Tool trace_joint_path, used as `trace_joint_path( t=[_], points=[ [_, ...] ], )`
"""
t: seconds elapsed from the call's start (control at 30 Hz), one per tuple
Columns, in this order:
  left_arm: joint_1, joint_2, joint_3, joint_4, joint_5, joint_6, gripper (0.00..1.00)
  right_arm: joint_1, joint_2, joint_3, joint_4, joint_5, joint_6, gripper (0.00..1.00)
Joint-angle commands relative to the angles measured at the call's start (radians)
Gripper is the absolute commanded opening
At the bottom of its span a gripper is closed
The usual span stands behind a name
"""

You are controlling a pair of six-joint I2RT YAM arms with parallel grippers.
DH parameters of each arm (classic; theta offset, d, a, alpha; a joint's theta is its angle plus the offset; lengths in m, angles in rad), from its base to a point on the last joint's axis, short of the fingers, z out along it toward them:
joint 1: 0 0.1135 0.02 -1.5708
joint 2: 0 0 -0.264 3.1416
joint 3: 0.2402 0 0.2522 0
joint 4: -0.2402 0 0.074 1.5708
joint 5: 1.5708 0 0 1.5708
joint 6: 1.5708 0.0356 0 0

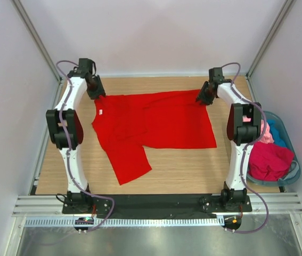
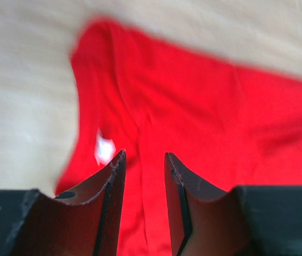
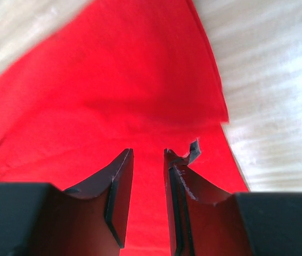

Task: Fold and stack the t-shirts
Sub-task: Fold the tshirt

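one red t-shirt lies spread on your table. your left gripper and right gripper sit at its far corners, each with fingers slightly apart. more t-shirts fill the basket on your right.

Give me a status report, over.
Red t-shirt spread on table, not stacked. Left gripper open, right gripper open, over its far corners. Nothing in the way.

One t-shirt lies spread across the middle of the desk. The left pincer sits at its upper-left corner, the right pincer at its upper-right corner. Off the desk's right edge, lower right of frame, a basket holds more t-shirts.
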Motion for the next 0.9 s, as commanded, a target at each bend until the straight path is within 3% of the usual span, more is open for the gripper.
trace_joint_path(
  t=[0.0, 0.13, 0.37, 0.5, 0.67, 0.87],
  points=[
    [-0.081, -0.14, -0.158, -0.008, 0.034, 0.015, 0.36, 0.005, -0.08, -0.076, -0.002, -0.006, -0.013, 0.36],
    [-0.109, -0.225, -0.381, 0.018, 0.12, -0.012, 0.35, 0.005, -0.102, -0.136, 0.013, 0.008, -0.017, 0.36],
    [-0.118, -0.272, -0.575, 0.024, 0.007, -0.014, 0.35, 0.005, -0.105, -0.205, 0.013, 0.079, -0.003, 0.34],
    [-0.116, -0.246, -0.591, 0.029, -0.07, -0.008, 0.36, 0.005, -0.116, -0.241, -0.024, 0.194, 0.0, 0.33],
    [-0.095, -0.19, -0.563, 0.027, -0.131, 0.011, 0.36, 0.015, -0.189, -0.313, 0.018, 0.181, 0.008, 0.33],
    [-0.109, -0.226, -0.459, -0.009, 0.031, 0.038, 0.35, 0.039, -0.223, -0.328, 0.015, 0.158, 0.02, 0.33]
  ],
)
